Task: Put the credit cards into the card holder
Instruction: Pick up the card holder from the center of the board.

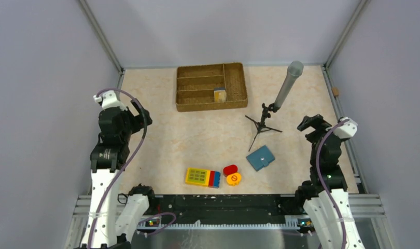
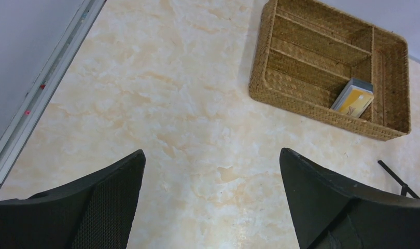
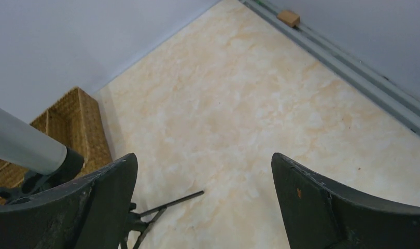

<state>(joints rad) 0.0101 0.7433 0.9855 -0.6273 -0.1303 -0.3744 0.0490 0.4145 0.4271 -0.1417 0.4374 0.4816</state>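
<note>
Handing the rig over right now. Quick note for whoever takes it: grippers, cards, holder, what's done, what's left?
Left gripper: open, empty, above bare table.
Right gripper: open, empty, near the tripod stand.
Credit cards: a stack leaning on edge in the wicker tray, at the right end of its nearest long compartment.
Card holder: flat on the table, looks folded shut, nearer the right arm.
Done: nothing visible, no card in the holder.
Left: open the holder, fetch the cards, slot them in.
</note>
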